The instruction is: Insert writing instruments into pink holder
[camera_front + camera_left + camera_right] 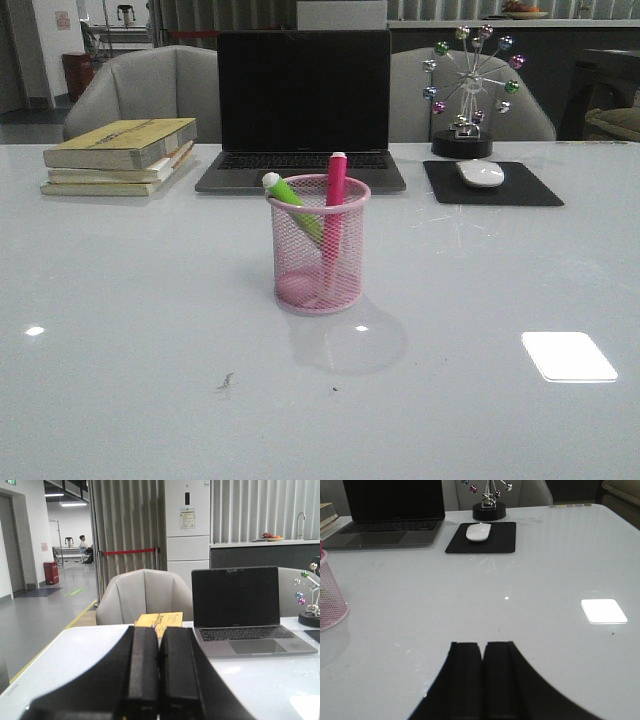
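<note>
I read the job as done, with the bright green highlighter [291, 201] and hot pink highlighter [334, 218] leaning inside the pink wire-mesh cylindrical cup [320, 247] mid-counter [120, 330], so I'd just keep the empty left claw [159, 680] and right claw [482, 680], both apparently pressed closed, well clear.

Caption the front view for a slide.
Green highlighter marker and pink highlighter marker standing in pink wire-mesh cup.

Matte black, blocky, flat-faced fingers [143, 670] on both arms.
</note>
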